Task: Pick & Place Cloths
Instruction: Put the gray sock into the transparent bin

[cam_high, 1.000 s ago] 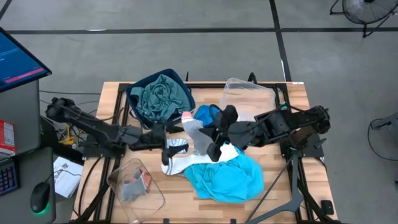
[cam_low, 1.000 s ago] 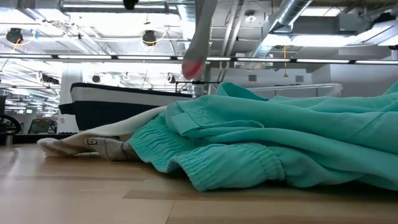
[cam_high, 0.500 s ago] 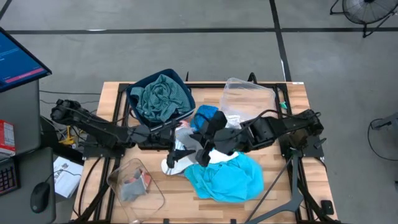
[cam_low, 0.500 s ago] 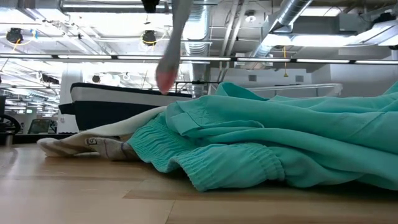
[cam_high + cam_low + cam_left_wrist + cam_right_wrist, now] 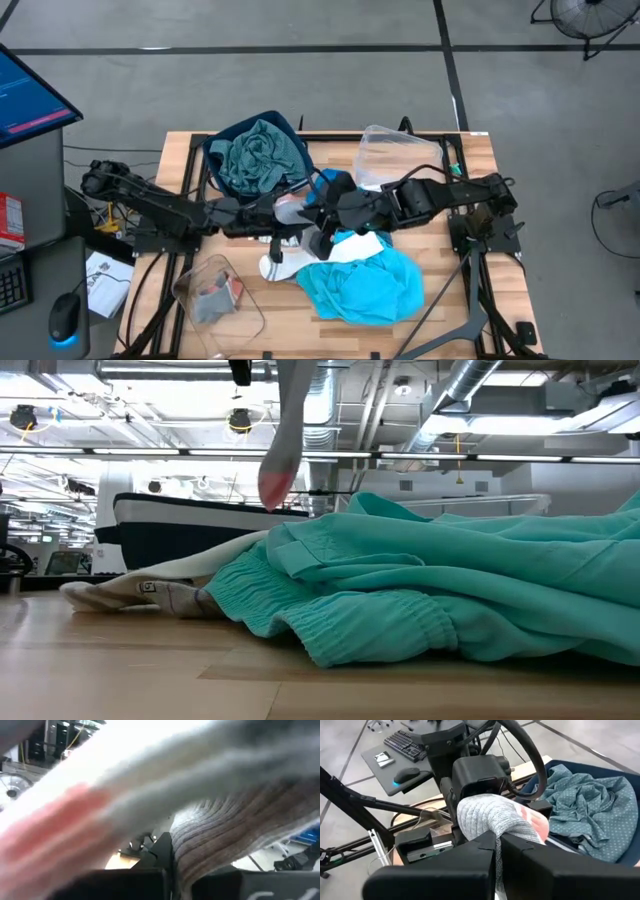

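A light wooden table stands on a grey floor, with a desk, monitor and mouse at the left edge of the high view. Your two dark arms meet near the middle of the table. The right gripper has its fingers pressed together on a grey-and-coral sock, which hangs above the table; in the low view the sock dangles from the top edge, left of centre, coral toe lowest. The left gripper sits just beside the sock's coral end in the high view, and its fingers are closed. A dark blue bin in the upper middle of the table holds a teal-green shirt. A turquoise top lies bunched at lower centre, a white sock touching its left side. A clear tub stands at upper right, and another clear tub lies at lower left.
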Controlling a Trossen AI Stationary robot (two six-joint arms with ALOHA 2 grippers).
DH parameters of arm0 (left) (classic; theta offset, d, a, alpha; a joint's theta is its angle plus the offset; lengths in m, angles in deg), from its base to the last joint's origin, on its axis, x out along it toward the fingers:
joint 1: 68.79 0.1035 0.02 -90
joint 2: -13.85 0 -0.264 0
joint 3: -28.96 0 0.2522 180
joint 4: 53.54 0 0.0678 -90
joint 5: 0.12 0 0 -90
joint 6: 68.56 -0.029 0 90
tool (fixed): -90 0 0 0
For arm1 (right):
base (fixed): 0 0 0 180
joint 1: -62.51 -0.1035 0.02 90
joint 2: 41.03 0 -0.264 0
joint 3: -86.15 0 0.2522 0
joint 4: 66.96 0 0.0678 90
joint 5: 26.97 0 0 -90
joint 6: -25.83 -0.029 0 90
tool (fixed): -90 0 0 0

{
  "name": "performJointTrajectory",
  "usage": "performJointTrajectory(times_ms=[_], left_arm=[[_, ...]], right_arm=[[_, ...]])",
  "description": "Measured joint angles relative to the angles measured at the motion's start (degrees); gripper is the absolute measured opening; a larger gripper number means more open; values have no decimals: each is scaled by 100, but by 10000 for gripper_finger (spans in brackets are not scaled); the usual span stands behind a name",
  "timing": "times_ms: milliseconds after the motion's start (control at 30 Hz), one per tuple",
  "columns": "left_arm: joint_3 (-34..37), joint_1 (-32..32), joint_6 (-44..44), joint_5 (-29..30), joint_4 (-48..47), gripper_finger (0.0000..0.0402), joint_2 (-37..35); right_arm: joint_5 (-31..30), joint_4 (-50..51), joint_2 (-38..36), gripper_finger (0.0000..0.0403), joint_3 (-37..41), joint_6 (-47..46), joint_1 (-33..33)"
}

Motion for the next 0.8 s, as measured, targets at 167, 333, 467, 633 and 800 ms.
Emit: performJointTrajectory(times_ms=[167,333,467,633,800], left_arm=[[0,-253,137,6,27,1,-50],[-4,-727,422,225,-5,0,-147],[-2,-1297,1171,343,-467,0,-416],[0,-2282,2724,348,-1941,0,-1092],[2,-3490,4470,413,-2889,0,-1758]], right_arm=[[30,26,-75,11,0,163,-32],[288,23,-271,37,-1,558,-102],[453,95,-516,51,0,620,-233],[456,526,-928,55,-7,618,-483],[428,998,-1237,56,-7,616,-783]])
